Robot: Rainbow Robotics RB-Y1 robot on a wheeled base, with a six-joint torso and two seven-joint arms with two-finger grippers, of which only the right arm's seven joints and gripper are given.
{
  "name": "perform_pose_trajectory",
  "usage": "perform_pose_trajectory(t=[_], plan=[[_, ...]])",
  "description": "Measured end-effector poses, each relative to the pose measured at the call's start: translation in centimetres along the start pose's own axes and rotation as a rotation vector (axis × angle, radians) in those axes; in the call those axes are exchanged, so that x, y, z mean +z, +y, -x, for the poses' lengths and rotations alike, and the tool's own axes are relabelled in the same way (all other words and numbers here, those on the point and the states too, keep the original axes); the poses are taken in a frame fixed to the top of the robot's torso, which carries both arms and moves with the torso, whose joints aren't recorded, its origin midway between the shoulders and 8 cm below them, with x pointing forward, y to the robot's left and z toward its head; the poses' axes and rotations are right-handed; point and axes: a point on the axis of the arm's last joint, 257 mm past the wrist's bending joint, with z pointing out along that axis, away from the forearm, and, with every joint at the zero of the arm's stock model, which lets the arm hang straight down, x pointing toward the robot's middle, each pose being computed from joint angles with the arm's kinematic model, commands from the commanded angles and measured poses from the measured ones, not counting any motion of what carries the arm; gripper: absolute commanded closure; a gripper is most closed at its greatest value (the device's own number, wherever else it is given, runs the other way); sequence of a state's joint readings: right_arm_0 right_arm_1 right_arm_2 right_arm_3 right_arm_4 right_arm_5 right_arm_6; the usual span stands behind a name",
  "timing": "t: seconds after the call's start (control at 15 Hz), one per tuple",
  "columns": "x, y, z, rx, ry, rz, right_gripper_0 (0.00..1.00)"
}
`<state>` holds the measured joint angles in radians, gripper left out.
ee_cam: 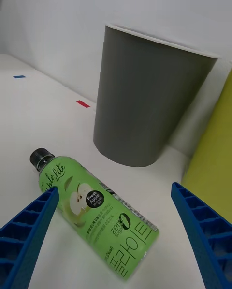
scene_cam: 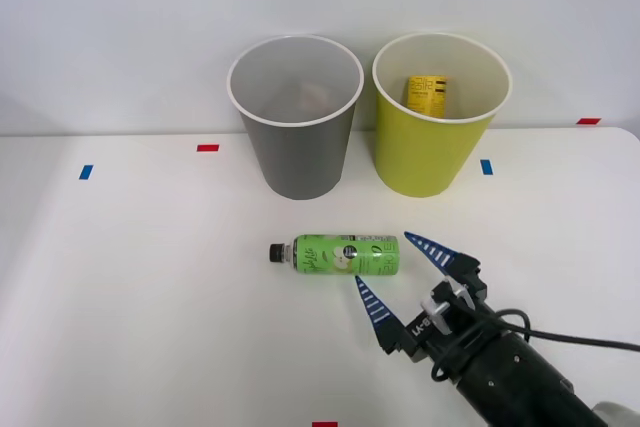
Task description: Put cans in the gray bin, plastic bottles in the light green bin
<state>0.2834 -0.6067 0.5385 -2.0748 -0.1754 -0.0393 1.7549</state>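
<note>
A plastic bottle [scene_cam: 342, 254] with a bright green apple label and black cap lies on its side on the white table, cap pointing left; the wrist view shows that bottle [ee_cam: 94, 211] between my fingers. My right gripper [scene_cam: 401, 271] is open just right of the bottle's base, with its blue fingertips apart and nothing held. Behind stand the gray bin [scene_cam: 297, 137] [ee_cam: 145, 110] and, to its right, the light green bin [scene_cam: 434, 142] [ee_cam: 215, 158]. A yellow-labelled bottle [scene_cam: 427, 93] lies inside the light green bin. Something pale rests at the gray bin's bottom.
The white table [scene_cam: 150, 287] carries small red and blue tape marks: blue [scene_cam: 86, 172], red [scene_cam: 207, 148], blue [scene_cam: 486, 166], red [scene_cam: 588, 121], red [scene_cam: 324, 424]. A white wall rises behind the bins.
</note>
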Motion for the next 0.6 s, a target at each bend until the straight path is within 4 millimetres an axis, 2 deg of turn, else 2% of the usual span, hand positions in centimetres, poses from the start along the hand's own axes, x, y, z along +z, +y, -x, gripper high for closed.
perform_pose_trajectory(t=[0.2,0.4,0.6], plan=[[1.0,0.3,0.5,-0.048,0.097,0.076,0.22],[0.7,0.8,0.9,-0.09,0.234,0.15,0.22],[0.9,2.0,2.4,-0.13,0.298,0.252,0.22]])
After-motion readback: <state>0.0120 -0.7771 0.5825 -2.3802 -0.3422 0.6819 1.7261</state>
